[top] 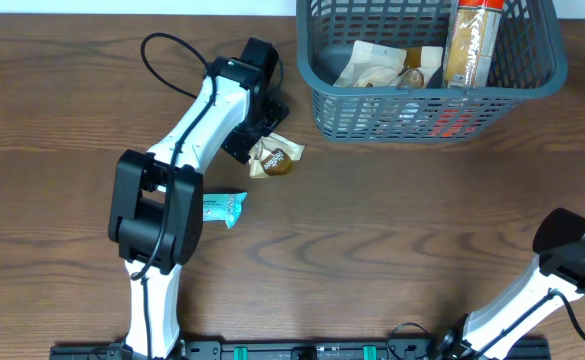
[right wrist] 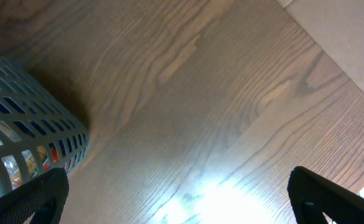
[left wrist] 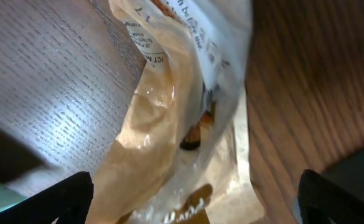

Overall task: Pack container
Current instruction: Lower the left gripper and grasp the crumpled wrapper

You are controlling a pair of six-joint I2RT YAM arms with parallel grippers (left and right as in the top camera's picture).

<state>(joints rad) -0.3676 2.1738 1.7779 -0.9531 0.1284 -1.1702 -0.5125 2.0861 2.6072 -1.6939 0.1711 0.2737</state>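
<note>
Container [top: 422, 115]: big grey-blue slotted basket with a thick rim, on the far side of the worktop [top: 392, 250], right of centre, holding beige packets and a tall red-topped pack [top: 469, 40]. The overhead shows the teal packet [top: 222, 208] by the left arm. Only the left wrist view shows the left tool [left wrist: 194, 202] spread wide astride a beige packet [left wrist: 169, 124], print too blurred to read. Right tool [right wrist: 182, 199] is spread too, holding nothing, near the container's corner.

Glossy crinkled snack packet [left wrist: 169, 143] on matt wood-grain table [top: 392, 250].
</note>
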